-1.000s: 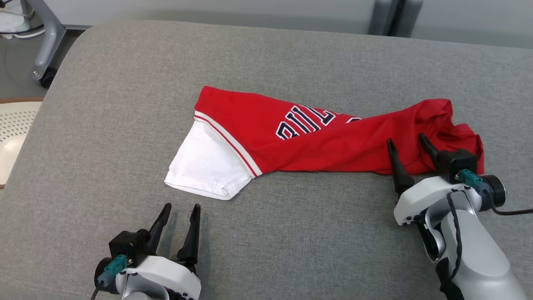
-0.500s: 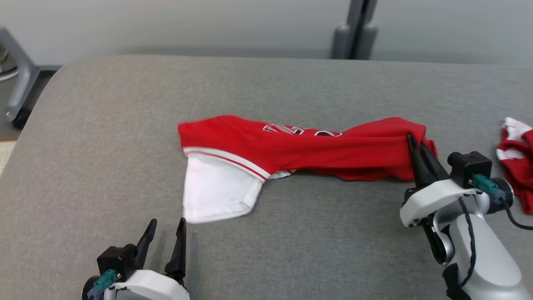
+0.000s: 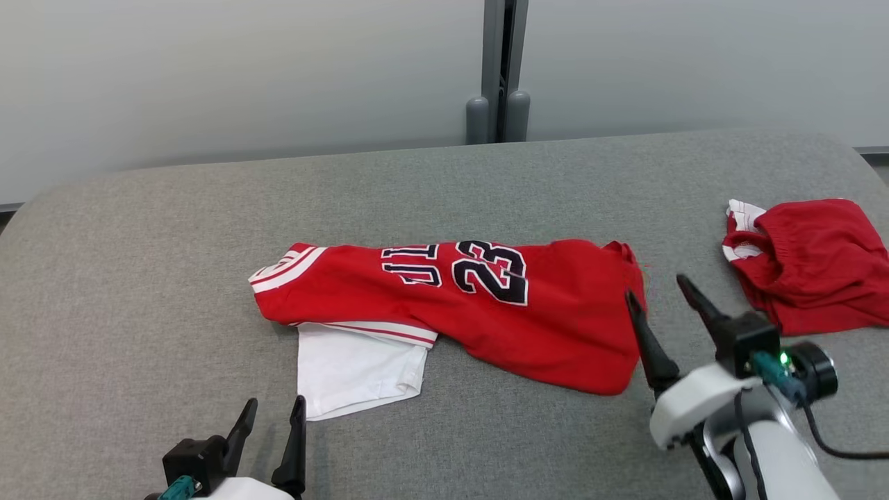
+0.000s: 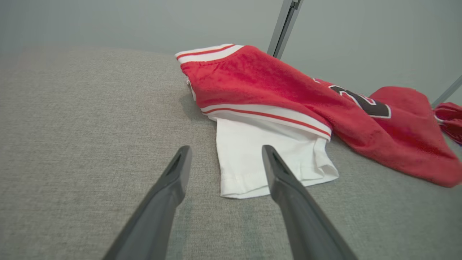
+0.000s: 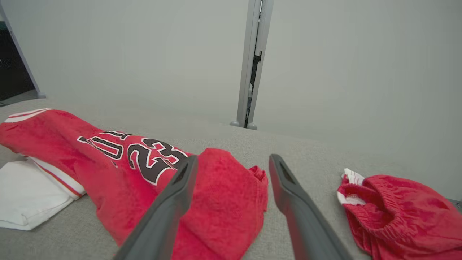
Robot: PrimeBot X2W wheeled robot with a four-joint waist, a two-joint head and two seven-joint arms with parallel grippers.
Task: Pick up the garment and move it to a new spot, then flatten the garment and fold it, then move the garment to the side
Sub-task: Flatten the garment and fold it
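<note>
The red jersey [image 3: 486,305] lies mid-tabletop [image 3: 173,229], its long axis running left to right and its white sleeve [image 3: 354,368] pointing toward the robot. The right gripper [image 3: 655,287] has its fingers spread wide at the jersey's right edge, holding nothing. The left gripper [image 3: 276,401] is likewise spread and empty near the sleeve.

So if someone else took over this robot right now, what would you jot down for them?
Left gripper: open, empty, just short of the white sleeve.
Right gripper: open, empty, by the right end of the jersey.
The jersey lies rumpled in the middle of the grey pad. A second red garment sits apart at far right.
Done: at most the first move. The jersey is down and free of both grippers.
Left: flatten it, fold it, move it aside.
</note>
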